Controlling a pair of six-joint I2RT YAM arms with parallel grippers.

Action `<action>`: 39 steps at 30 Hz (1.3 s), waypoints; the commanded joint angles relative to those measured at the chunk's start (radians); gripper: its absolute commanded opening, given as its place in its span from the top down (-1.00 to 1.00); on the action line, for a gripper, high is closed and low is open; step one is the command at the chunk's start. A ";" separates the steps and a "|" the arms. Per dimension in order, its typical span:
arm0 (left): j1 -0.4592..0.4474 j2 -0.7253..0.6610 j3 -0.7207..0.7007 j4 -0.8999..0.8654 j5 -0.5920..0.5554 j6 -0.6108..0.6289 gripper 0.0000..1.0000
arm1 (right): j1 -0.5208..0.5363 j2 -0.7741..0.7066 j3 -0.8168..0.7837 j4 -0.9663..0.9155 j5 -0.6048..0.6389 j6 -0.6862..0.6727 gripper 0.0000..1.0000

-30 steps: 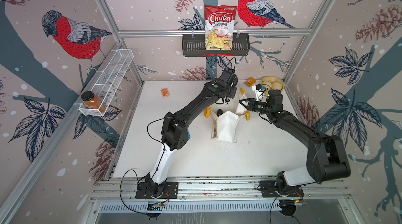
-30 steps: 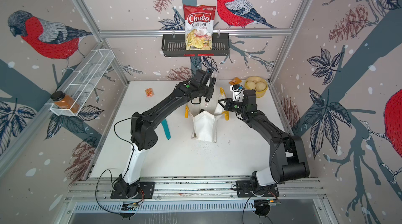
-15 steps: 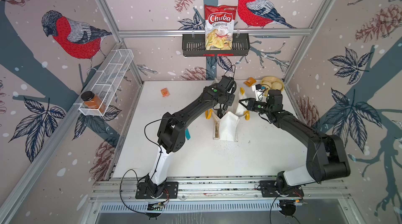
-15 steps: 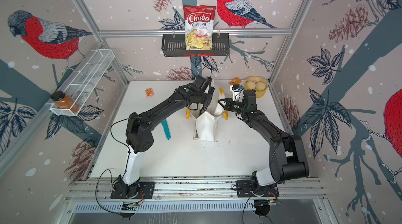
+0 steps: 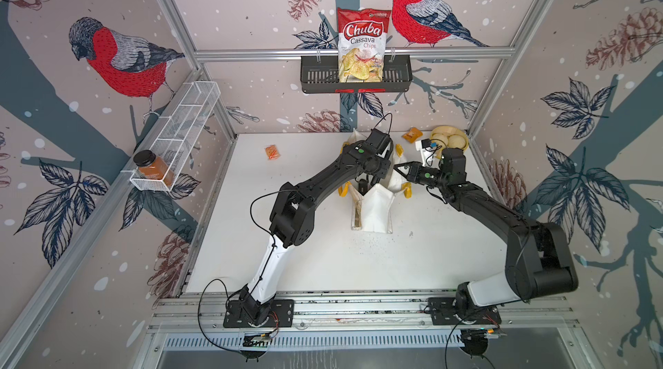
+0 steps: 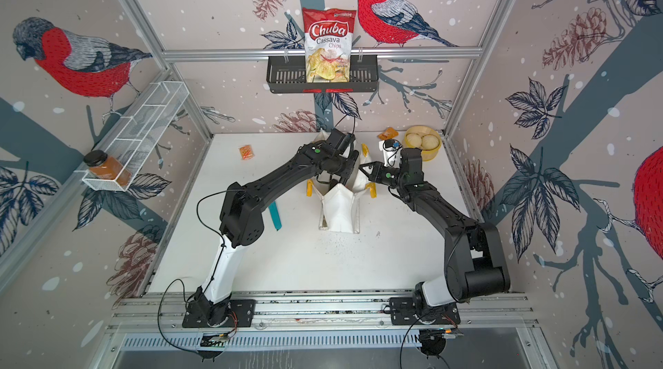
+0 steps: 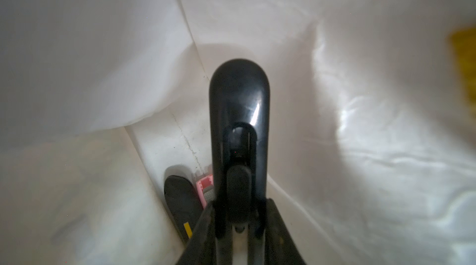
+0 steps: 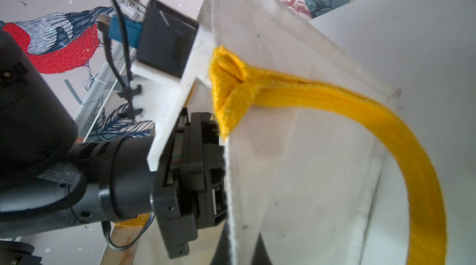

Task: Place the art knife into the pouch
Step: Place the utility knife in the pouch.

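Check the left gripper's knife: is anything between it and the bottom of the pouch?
Nothing visible blocks it. The art knife, held in the left gripper, is already inside the pouch, whose rim the right gripper pinches. A black tool and a pink item lie deeper in, just beside it.
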 commanded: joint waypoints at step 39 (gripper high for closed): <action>0.080 -0.066 -0.366 -0.011 -0.083 0.076 0.56 | -0.093 -0.108 -0.038 0.027 0.012 0.004 1.00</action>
